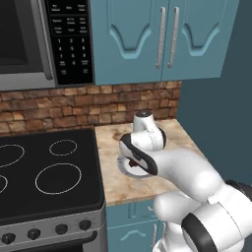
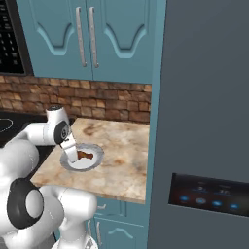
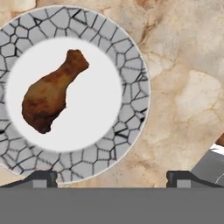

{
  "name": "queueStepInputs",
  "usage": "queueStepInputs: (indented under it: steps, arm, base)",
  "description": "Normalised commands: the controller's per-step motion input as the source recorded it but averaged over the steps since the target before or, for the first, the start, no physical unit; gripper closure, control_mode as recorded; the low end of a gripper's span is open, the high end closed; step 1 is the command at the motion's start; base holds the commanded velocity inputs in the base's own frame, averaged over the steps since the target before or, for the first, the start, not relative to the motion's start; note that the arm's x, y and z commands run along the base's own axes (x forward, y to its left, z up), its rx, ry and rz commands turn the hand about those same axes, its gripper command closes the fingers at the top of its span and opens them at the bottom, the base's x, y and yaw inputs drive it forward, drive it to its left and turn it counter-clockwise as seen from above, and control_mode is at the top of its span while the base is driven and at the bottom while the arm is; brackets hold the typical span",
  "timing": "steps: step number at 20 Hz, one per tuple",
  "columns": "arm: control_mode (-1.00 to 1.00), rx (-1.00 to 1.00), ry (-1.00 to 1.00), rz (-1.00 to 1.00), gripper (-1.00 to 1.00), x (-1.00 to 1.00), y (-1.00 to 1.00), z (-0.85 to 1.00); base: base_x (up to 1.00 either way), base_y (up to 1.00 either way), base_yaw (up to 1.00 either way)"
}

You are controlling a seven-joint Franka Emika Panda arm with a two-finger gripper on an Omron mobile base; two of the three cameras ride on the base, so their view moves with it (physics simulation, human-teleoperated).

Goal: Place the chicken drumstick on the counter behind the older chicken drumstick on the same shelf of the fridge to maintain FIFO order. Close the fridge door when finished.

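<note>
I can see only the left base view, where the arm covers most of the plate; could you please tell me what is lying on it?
Observer: A chicken drumstick lies on the white middle of the plate, which has a grey cracked-pattern rim.
Operator: Thank you. Is the gripper holding it?
Observer: No. The gripper is open above the plate, its fingertips apart and clear of the drumstick.
Operator: And is the fridge door open?
Observer: In the right base view, the fridge to the right of the counter shows a closed dark front.
</note>
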Motion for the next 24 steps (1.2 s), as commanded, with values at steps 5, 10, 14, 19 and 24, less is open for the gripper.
queueStepInputs:
  steps: [5,10,14,19,24]
  arm:
    - [-1.00,0.03,0.00,-0.03,-1.00,0.01,-0.12,-0.01]
    - [-1.00,0.09,-0.02,0.00,-1.00,0.17,-0.16,-0.01]
    - [-1.00,0.10,0.00,0.00,-1.00,0.47,-0.01,0.00]
    - [-1.00,0.06,0.00,-0.03,-1.00,0.54,0.00,-0.02]
    - [-1.00,0.00,0.01,-0.05,-1.00,0.25,0.01,-0.20]
  base:
    - [0.00,0.00,0.00]
    - [0.00,0.00,0.00]
    - [0.00,0.00,0.00]
    - [0.00,0.00,0.00]
    - [0.00,0.00,0.00]
